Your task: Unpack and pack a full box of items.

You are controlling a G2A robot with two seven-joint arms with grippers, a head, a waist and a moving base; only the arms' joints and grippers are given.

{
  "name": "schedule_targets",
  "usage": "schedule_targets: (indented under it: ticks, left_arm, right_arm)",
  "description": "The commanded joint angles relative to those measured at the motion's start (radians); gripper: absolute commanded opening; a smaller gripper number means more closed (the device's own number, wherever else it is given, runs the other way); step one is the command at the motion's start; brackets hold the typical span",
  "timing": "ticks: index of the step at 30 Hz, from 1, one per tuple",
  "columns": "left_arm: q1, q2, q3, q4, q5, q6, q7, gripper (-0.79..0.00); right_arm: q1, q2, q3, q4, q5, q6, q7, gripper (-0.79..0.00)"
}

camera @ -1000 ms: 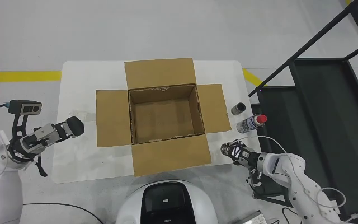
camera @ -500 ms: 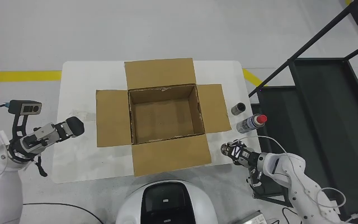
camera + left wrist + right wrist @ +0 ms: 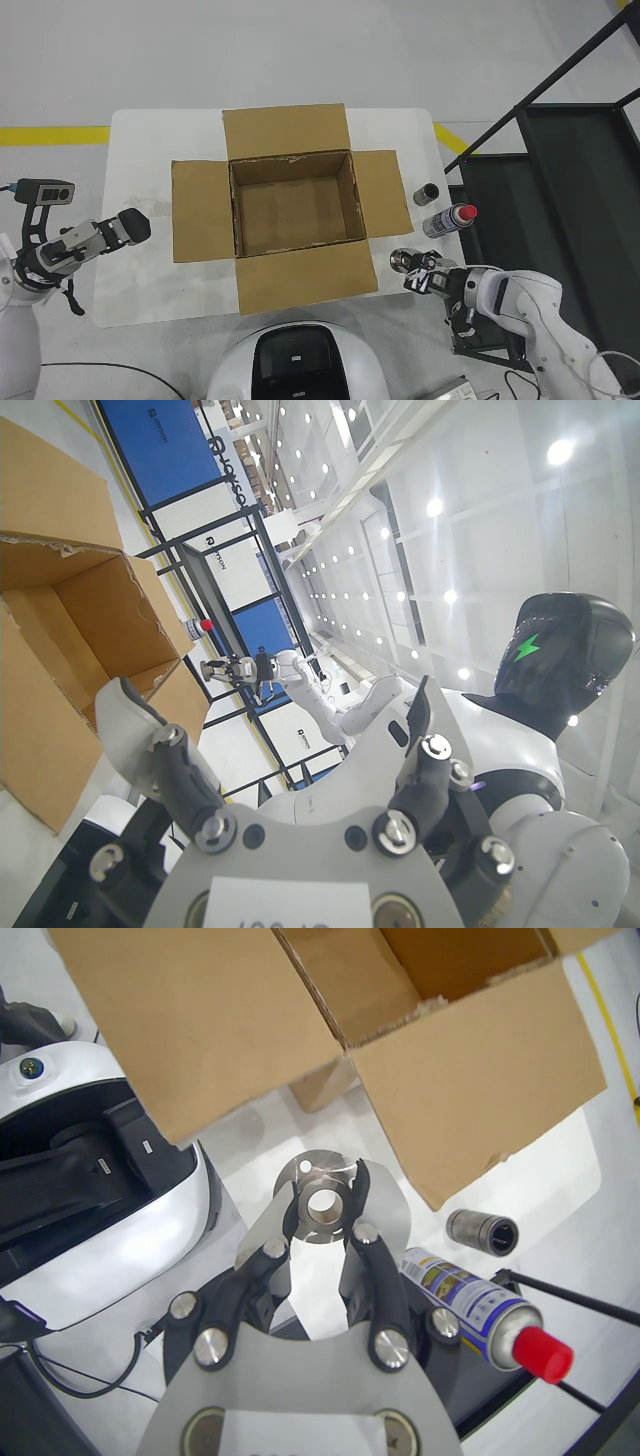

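Observation:
An open cardboard box (image 3: 296,205) (image 3: 350,1028) (image 3: 75,610) with spread flaps sits mid-table, its inside bare. My right gripper (image 3: 324,1204) (image 3: 408,266) hangs over the table's front right corner, shut on a metal flanged bushing (image 3: 316,1178) (image 3: 401,261). A spray can with a red cap (image 3: 447,220) (image 3: 480,1308) lies at the table's right edge, and a short metal cylinder (image 3: 427,193) (image 3: 481,1231) rests beside it. My left gripper (image 3: 280,710) (image 3: 130,226) is open and holds nothing, off the table's left edge.
The white table (image 3: 140,160) is bare to the left of the box. A dark metal rack (image 3: 560,170) stands close to the table's right side.
My right arm has shifted slightly, lifting the flanged bushing a little. The left arm has not moved.

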Motion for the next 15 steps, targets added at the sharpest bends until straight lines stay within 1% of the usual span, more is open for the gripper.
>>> schedule_targets:
  ticks: [1, 4, 6, 10, 15]
  left_arm:
    - [0.000, 0.000, 0.000, 0.000, 0.000, 0.000, 0.000, 0.000]
    - [0.000, 0.000, 0.000, 0.000, 0.000, 0.000, 0.000, 0.000]
    - [0.000, 0.000, 0.000, 0.000, 0.000, 0.000, 0.000, 0.000]
    - [0.000, 0.000, 0.000, 0.000, 0.000, 0.000, 0.000, 0.000]
    - [0.000, 0.000, 0.000, 0.000, 0.000, 0.000, 0.000, 0.000]
  right_arm:
    - [0.008, 0.001, 0.000, -0.027, 0.019, -0.014, 0.016, -0.785]
    - [0.056, 0.001, -0.034, -0.048, 0.074, 0.003, 0.080, -0.785]
    - [0.115, -0.002, -0.084, -0.040, 0.129, 0.034, 0.144, -0.785]
    - [0.280, -0.012, -0.226, -0.003, 0.231, 0.102, 0.287, -0.785]
    - [0.501, -0.033, -0.408, 0.052, 0.302, 0.178, 0.446, -0.785]
